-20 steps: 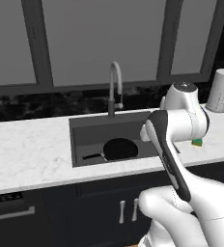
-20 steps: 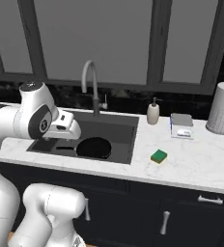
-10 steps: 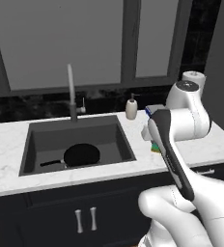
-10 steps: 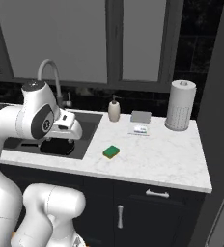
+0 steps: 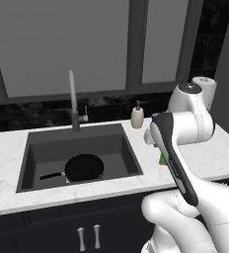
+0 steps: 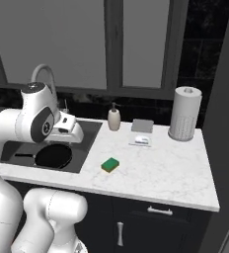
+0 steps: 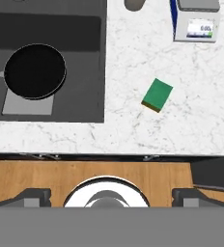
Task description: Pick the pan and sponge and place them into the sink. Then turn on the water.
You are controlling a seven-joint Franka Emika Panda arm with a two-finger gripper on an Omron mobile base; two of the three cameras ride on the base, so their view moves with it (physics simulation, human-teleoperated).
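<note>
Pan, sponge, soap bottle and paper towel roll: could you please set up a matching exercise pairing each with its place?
Things:
1. pan
2. sponge
3. soap bottle
4. paper towel roll

Places:
A. lying flat on the bare counter, right of the sink
B. far right corner of the counter, by the wall
C. on the sink bottom
D. standing at the back of the counter, just right of the sink

Pairs: 1-C, 2-A, 3-D, 4-B
</note>
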